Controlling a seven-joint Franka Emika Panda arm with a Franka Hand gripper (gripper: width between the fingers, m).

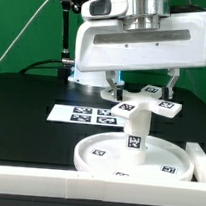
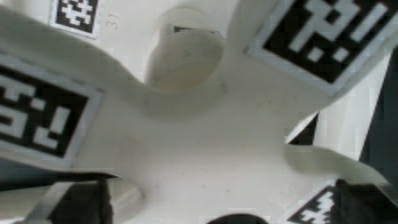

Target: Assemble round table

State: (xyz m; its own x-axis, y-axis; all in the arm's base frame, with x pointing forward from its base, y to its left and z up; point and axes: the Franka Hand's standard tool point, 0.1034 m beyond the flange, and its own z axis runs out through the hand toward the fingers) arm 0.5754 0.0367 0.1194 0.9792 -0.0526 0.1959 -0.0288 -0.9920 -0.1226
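Observation:
The large rimmed round disc [image 1: 97,156] lies flat near the table's front. The short thick leg [image 1: 135,132] stands upright at its centre. The cross-shaped four-arm piece [image 1: 149,103] sits level on top of the leg. My gripper [image 1: 143,92] comes down over it, with one finger on each side of the hub. In the wrist view the cross-shaped piece [image 2: 196,120] and its tags fill the picture. The dark fingers [image 2: 80,197] stand apart, so my gripper [image 2: 217,200] is not shut on the piece. The joint between the piece and the leg is hidden.
The marker board [image 1: 88,115] lies flat behind the disc, toward the exterior view's left. A long white bar [image 1: 35,178] runs along the table's front edge and turns up at the exterior view's right [image 1: 199,159]. The arm's base [image 1: 88,75] stands behind.

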